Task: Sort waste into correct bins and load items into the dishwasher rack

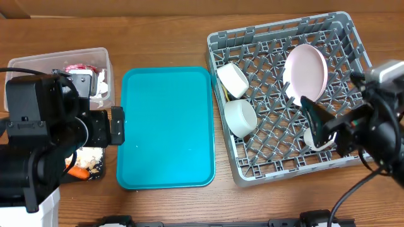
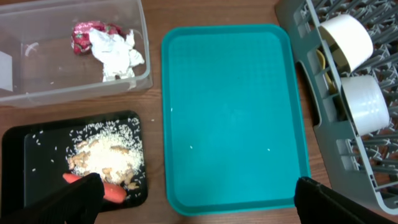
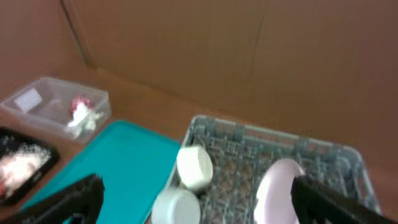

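Note:
The grey dishwasher rack [image 1: 287, 171] at the right holds two pale bowls [image 1: 232, 79] [image 1: 240, 117], the white-pink plate [image 1: 306, 72] on edge, a sliver of the yellow spoon [image 1: 225, 94] and a small white cup [image 1: 319, 142]. I cannot make out the fork. My right gripper [image 1: 319, 129] is open and empty, high above the rack. The clear tub [image 2: 37, 93] holds the napkin [image 2: 115, 53] and the red-silver foil wrapper [image 2: 87, 34]. The black tray [image 2: 18, 162] holds crumbs [image 2: 102, 155] and the carrot [image 2: 112, 191]. My left gripper [image 2: 199, 202] is open and empty, above the black tray and the teal tray's near edge.
The flat teal tray [image 1: 167, 126] lies bare between the bins and the rack. A brown cardboard wall [image 3: 217, 56] stands behind the table. The left arm's body [image 1: 38, 139] hides most of the black tray from above.

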`<state>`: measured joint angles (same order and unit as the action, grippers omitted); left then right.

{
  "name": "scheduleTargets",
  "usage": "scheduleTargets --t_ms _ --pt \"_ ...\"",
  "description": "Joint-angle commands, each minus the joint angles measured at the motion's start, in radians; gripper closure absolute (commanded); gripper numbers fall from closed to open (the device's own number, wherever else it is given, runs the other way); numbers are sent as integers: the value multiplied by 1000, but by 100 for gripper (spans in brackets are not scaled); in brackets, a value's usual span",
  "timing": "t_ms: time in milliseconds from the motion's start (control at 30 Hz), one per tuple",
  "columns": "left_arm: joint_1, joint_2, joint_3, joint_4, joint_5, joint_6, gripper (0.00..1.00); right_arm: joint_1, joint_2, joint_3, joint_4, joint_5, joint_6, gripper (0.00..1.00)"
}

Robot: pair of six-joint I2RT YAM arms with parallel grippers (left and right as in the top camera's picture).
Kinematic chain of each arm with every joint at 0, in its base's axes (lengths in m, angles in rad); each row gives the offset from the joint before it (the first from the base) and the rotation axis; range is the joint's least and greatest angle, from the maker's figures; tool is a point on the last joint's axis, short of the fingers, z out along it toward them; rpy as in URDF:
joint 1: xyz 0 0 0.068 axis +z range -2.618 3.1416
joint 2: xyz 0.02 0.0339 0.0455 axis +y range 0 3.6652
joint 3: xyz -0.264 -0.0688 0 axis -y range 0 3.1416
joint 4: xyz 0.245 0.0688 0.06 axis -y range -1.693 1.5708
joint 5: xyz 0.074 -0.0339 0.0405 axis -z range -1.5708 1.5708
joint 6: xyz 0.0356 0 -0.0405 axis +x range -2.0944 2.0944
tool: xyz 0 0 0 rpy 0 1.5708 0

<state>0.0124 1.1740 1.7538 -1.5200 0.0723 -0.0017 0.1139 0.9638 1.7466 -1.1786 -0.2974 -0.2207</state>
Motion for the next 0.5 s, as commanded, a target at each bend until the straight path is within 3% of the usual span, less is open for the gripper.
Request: scheduleTargets --t_ms 0,467 --pt "-7 21 2 2 6 -17 0 3 -138 -245 212 8 -68 0" --pt "-7 108 2 2 6 -17 0 3 -621 -1155 721 163 247 0"
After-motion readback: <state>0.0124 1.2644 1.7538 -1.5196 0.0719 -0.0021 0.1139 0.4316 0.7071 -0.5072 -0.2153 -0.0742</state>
